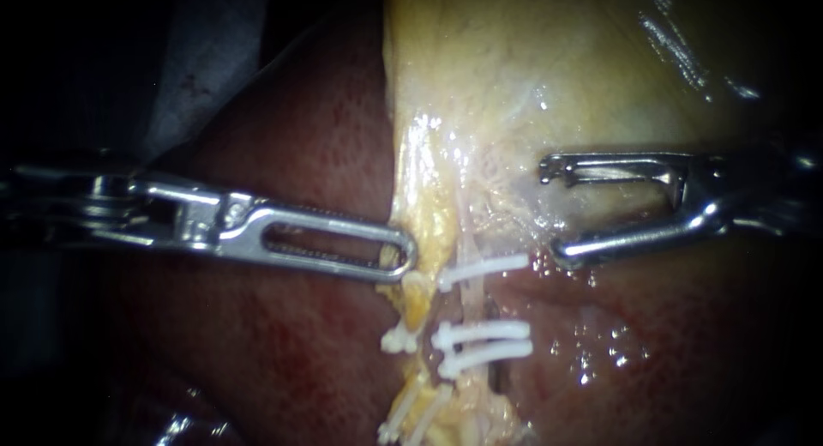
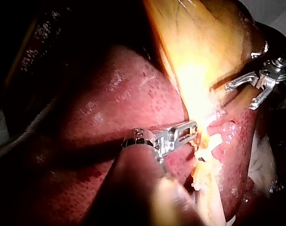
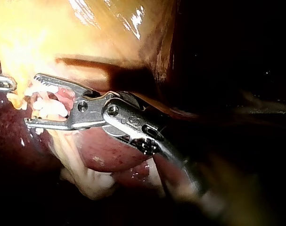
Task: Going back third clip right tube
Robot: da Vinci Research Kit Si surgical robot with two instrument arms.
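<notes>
Three white clips (image 1: 484,268) (image 1: 480,332) (image 1: 485,352) cross the right tube (image 1: 470,302), a pale strand running down from the yellow gallbladder (image 1: 549,60). My right instrument (image 1: 555,210) stands just right of the top clip, its jaws wide open and empty; the right wrist view shows the same open jaws (image 3: 32,100) with white clips (image 3: 49,107) beyond them. My left instrument (image 1: 401,259), a slotted jaw pair, lies shut on the yellow tissue at the gallbladder's edge (image 1: 410,240). In the left wrist view its jaws (image 2: 192,127) meet that bright tissue.
Dark red liver (image 1: 291,154) lies on both sides of the tubes. More white clips (image 1: 397,339) (image 1: 403,422) sit on the strand left of the right tube. My right instrument (image 2: 239,96) also shows in the left wrist view, and my left instrument's tip (image 3: 1,84) in the right wrist view.
</notes>
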